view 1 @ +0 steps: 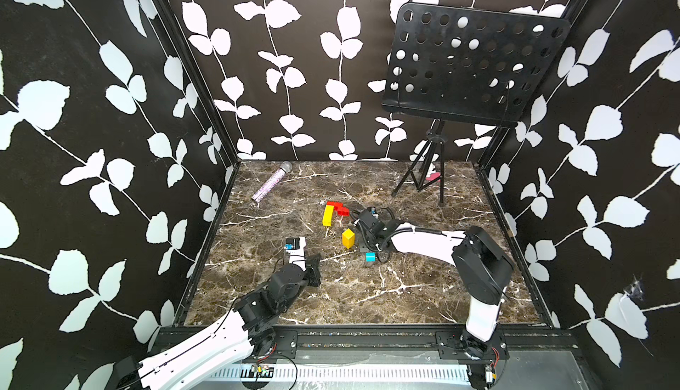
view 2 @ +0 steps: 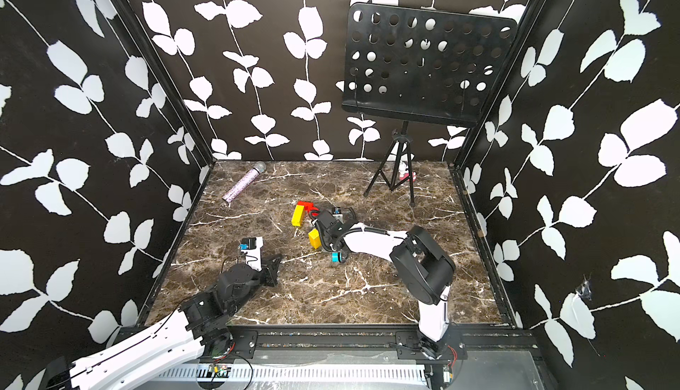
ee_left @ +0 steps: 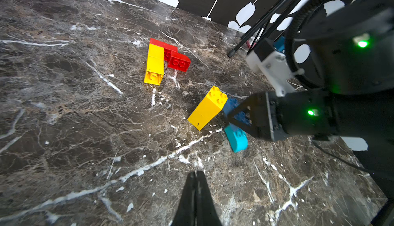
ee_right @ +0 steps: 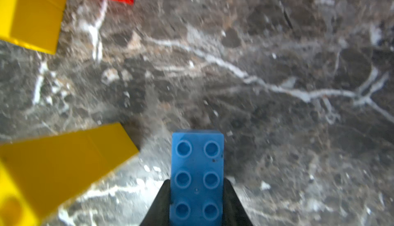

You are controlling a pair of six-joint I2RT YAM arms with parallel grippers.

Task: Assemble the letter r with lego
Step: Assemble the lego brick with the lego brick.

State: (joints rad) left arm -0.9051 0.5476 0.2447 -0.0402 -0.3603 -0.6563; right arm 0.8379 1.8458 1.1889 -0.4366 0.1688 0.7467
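Note:
On the marble table, two joined yellow lego bricks (view 1: 327, 215) lie flat beside two red ones (view 1: 340, 209); they also show in the left wrist view, yellow bricks (ee_left: 154, 62) and red bricks (ee_left: 178, 61). A separate yellow stack (view 1: 348, 238) lies just in front, and a teal brick (view 1: 370, 257) sits nearer the front. My right gripper (ee_right: 197, 182) is shut on a blue brick (ee_right: 197, 161), low over the table between the yellow stack (ee_left: 207, 108) and the teal brick (ee_left: 236, 138). My left gripper (ee_left: 196, 173) is shut and empty, well short of the bricks.
A glittery purple microphone (view 1: 270, 184) lies at the back left. A black perforated music stand (view 1: 474, 64) on tripod legs (view 1: 423, 174) fills the back right, with a small red object (view 1: 434, 176) at its foot. Patterned walls enclose three sides.

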